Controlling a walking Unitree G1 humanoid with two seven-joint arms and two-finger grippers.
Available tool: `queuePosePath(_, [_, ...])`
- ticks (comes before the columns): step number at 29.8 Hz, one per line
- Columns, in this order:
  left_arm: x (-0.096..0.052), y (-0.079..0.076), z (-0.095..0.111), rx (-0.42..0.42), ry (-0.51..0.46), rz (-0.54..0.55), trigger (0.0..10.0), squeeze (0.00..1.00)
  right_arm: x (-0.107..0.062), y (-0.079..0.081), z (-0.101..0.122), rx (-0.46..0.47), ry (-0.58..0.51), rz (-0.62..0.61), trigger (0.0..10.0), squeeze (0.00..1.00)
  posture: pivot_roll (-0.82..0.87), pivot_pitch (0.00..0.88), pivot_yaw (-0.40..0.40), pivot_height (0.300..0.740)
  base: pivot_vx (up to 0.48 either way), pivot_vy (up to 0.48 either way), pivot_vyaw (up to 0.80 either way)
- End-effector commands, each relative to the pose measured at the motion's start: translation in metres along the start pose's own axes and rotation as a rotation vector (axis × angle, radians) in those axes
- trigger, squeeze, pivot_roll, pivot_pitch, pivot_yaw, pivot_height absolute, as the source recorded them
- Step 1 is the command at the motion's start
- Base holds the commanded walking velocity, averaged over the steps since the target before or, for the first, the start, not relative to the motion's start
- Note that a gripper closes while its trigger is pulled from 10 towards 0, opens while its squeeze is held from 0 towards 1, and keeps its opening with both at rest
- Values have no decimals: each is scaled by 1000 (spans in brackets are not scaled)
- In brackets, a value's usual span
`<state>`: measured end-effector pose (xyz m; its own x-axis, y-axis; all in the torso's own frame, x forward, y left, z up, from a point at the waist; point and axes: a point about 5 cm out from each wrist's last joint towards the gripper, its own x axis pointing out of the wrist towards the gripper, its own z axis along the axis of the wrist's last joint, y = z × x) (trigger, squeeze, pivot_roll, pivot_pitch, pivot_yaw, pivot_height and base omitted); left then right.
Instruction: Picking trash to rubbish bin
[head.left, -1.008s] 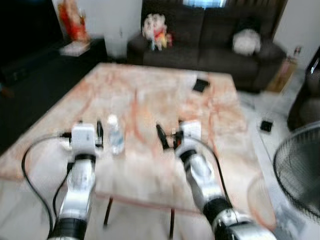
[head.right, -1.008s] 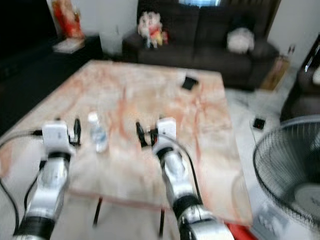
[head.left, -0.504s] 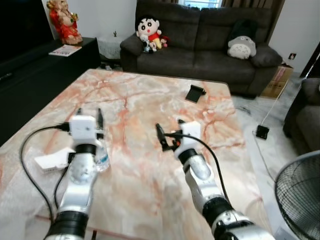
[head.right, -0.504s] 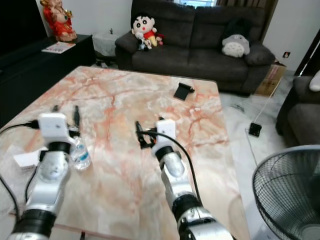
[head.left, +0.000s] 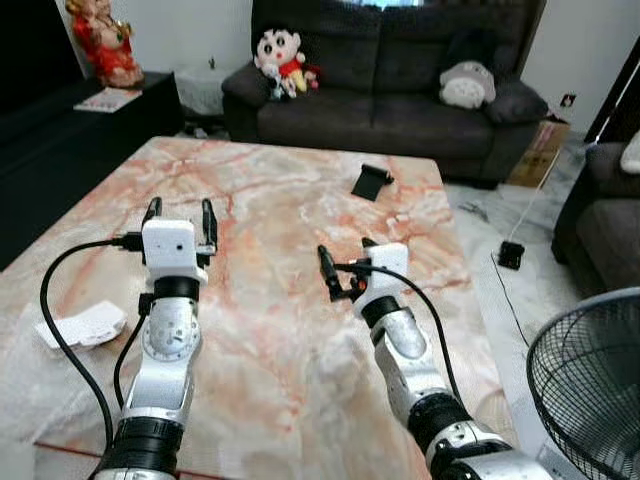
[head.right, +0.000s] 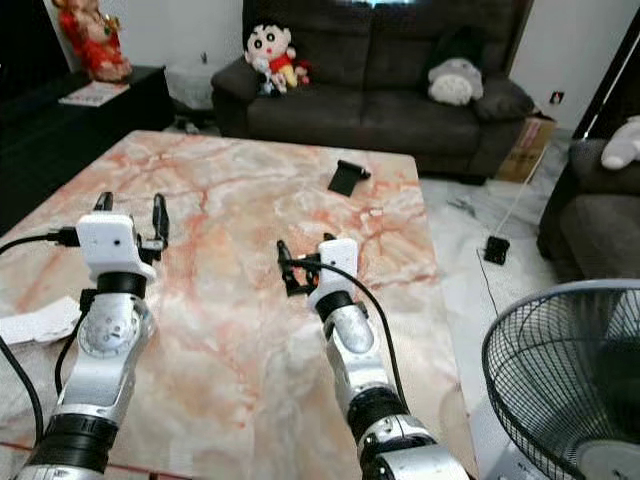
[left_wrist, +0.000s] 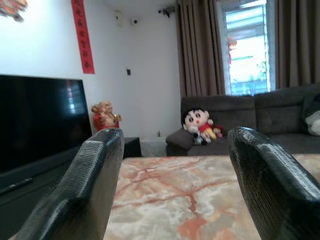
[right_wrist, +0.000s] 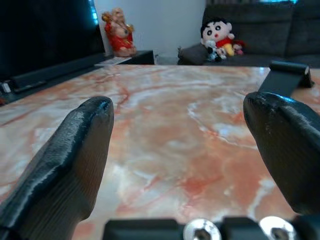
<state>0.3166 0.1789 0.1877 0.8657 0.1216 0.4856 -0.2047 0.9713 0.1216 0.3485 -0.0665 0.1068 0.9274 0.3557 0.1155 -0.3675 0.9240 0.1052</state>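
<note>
A crumpled white paper (head.left: 85, 323) lies on the marble table (head.left: 290, 200) near its left edge, to the left of my left forearm. My left gripper (head.left: 180, 212) is held up above the table, open, with nothing between its fingers (left_wrist: 90, 170). My right gripper (head.left: 345, 262) hovers over the middle of the table, also open and empty, its fingertips (right_wrist: 75, 150) wide apart well above the marble.
A black phone stand (head.left: 371, 181) sits at the table's far right. A standing fan (head.left: 590, 390) is close at my right. Beyond the table is a dark sofa (head.left: 400, 90) with plush toys; a black TV cabinet (head.left: 90, 110) runs along the left.
The camera has moved and the picture has sharpened. The small clear bottle seen by my left forearm half a second ago has dropped from sight. Both grippers stay open.
</note>
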Motion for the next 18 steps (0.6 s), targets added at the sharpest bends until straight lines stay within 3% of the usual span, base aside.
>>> queuePosePath(1, [2, -3, 8, 8, -25, -3, 10000, 1000, 1, -2, 3, 0, -8, -5, 10000, 0, 30, 0, -30, 740, 0, 0, 0])
queuePosePath(15, [-6, -3, 6, 14, 21, -19, 10000, 1000, 1, -1, 2, 2, -4, -4, 10000, 0, 29, 0, -26, 740, 0, 0, 0])
queuePosePath(18, [-16, 8, -8, 47, 100, 4, 10000, 1000, 1, 0, 1, -1, 0, 3, 10000, 0, 30, 0, -26, 740, 0, 0, 0])
